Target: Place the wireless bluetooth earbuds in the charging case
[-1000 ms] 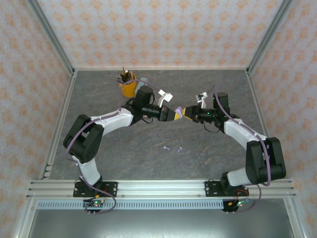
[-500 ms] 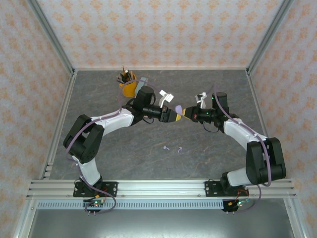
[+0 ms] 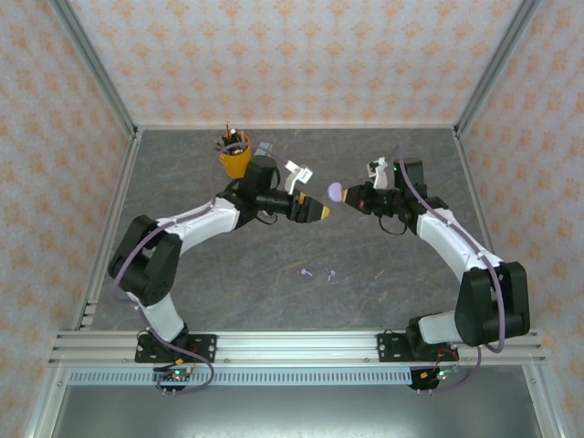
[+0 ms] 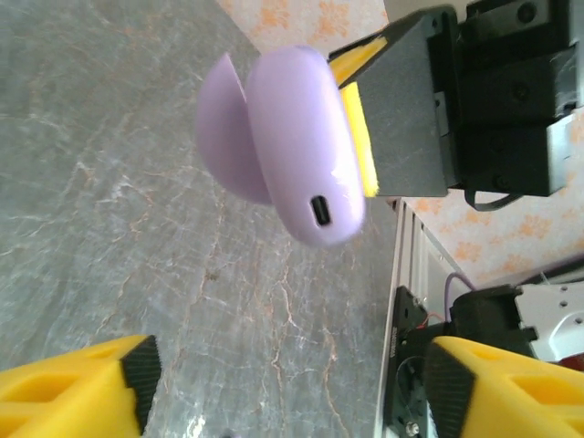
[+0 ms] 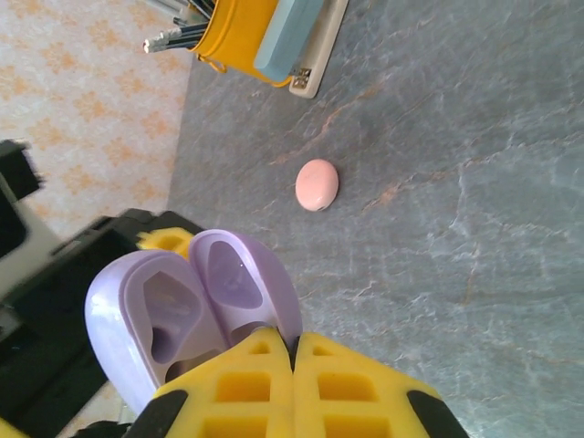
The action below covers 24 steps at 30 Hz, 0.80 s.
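The lilac charging case [image 3: 336, 192] hangs above the table with its lid swung open, and my right gripper [image 3: 347, 195] is shut on it. In the right wrist view the yellow fingers [image 5: 294, 351] pinch one half's edge, and the case [image 5: 196, 301] shows two empty hollows. My left gripper [image 3: 318, 212] stands open just left of the case and apart from it. Seen from the left wrist, the case [image 4: 301, 151] floats ahead, above my spread fingertips [image 4: 137, 370]. Two lilac earbuds [image 3: 306, 272] [image 3: 331, 274] lie on the table nearer the front.
A closed pink case [image 5: 317, 184] lies on the grey table beneath the arms. At the back left stands a yellow cup [image 3: 236, 161] of pens with a pale blue block [image 5: 287, 36] beside it. Patterned walls enclose the table.
The two grippers were together on the case; now the left one is open and has drawn back left. The right one has lifted the open case up and to the right.
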Each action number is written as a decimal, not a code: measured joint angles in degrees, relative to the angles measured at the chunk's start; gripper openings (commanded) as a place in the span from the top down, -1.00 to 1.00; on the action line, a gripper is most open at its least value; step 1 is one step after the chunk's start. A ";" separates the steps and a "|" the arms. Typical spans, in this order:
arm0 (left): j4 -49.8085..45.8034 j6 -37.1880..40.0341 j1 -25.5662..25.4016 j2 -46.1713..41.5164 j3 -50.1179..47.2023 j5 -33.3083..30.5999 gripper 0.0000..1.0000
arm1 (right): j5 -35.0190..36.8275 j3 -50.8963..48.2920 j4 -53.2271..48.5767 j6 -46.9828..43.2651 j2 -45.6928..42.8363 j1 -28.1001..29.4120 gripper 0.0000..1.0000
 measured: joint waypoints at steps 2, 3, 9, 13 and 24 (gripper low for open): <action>-5.25 2.67 2.01 -1.90 2.32 0.07 -0.82 | 1.44 2.29 -2.23 -2.54 1.11 0.17 1.00; -8.11 4.17 2.99 -2.23 4.35 0.17 -0.83 | 1.99 3.19 -3.04 -3.54 1.64 0.33 1.00; -27.96 15.69 7.89 1.75 22.36 2.49 -0.84 | 3.63 7.39 -6.78 -10.05 6.14 2.56 1.00; -41.09 23.63 8.31 7.50 31.06 5.44 -0.82 | 3.98 10.58 -9.44 -14.49 8.26 4.63 1.00; -63.21 36.92 8.20 20.00 39.01 9.73 -0.71 | 3.98 17.40 -16.04 -22.97 11.52 6.93 1.00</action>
